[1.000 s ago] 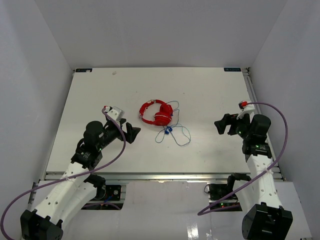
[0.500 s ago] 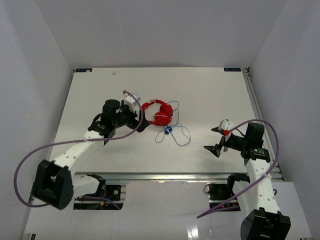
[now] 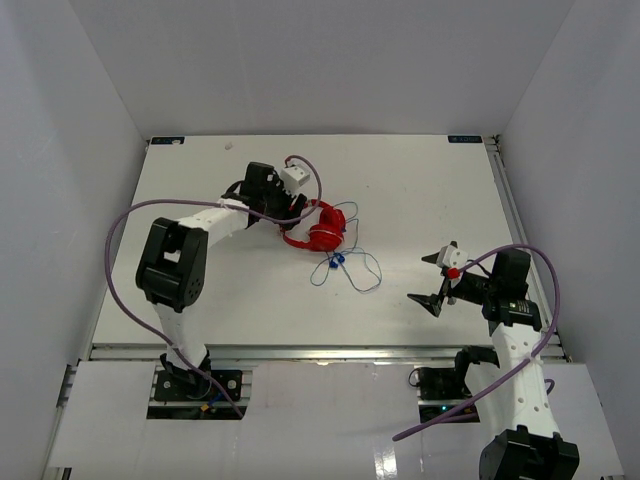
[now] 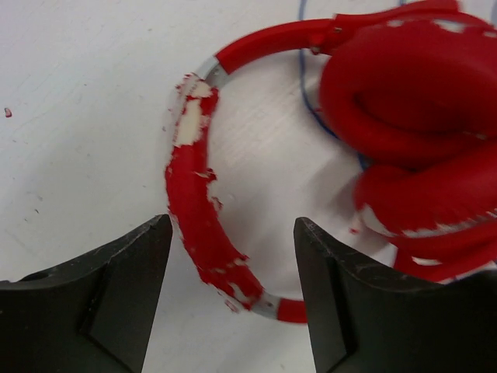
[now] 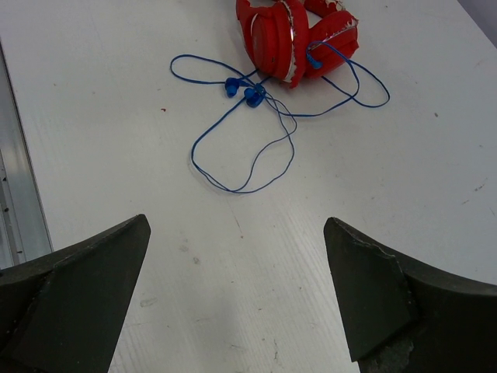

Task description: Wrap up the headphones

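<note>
**Wrap not begun: headphones loose, nothing gripped**

Top view: the headphones are found near ctr of table, a little toward its left edge, earcups folded together. Cable is sprawled in loose loops toward the near edge, plug in the tangle. Left gripper is placed at the headband, on the far-left side of the headphones. Right gripper is held well apart, toward the near-right corner.

Left wrist: headband is seen lying flat, its curve passing btwn the jaws of left gripper. Jaws stand apart w/ gaps either side; nothing is clamped. Red coating is flaked off in patches. Earcups are seen at the right of the view.

Right wrist: right gripper is spread wide, nothing btwn the jaws. Headphones and cable are seen ahead, plug near the earcups.

Handling (judged): headphones prob. light. Headband looks stiff but springy, narrow and hard, so best taken there; earcups are bulky and padded. Worn coating may be slick. Cable is thin and limp and lies flat on the table, so it is hard to pinch and apt to slip. It is best taken near the plug or at a raised loop. Snagging at the tangle is to be expected.
</note>
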`<state>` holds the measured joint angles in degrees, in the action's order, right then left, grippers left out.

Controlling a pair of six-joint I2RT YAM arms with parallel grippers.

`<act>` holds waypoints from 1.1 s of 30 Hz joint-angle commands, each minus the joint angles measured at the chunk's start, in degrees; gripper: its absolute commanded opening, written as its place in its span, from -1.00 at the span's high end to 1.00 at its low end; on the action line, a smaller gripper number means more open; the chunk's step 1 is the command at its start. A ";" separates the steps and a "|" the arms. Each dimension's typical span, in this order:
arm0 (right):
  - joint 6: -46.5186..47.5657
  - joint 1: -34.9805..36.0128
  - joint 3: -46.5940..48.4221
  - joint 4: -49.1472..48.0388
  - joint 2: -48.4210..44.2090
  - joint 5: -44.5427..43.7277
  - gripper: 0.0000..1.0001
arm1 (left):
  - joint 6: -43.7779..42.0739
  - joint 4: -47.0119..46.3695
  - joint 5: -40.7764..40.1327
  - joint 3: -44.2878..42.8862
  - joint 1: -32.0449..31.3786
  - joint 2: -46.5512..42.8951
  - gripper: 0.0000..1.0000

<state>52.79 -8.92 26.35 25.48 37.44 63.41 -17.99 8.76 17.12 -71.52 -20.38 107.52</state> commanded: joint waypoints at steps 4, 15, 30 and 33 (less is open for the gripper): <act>1.89 0.64 1.51 1.88 -0.61 2.25 -1.00 | -3.48 3.32 -2.56 -9.95 2.19 7.56 -0.45; 2.23 0.65 1.60 2.09 -0.35 1.99 -1.00 | -6.18 12.91 2.56 -19.33 2.10 15.88 -0.37; 2.06 0.65 1.97 1.94 -0.49 1.53 -1.00 | -9.82 26.19 -8.25 -24.86 -2.11 25.40 0.42; 1.97 0.65 1.95 1.98 -0.83 1.28 -1.00 | -9.34 26.04 -9.38 -23.83 -2.38 25.15 0.55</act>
<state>54.31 -8.49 26.37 27.09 37.42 63.83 -26.75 28.54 11.85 -98.52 -21.66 128.09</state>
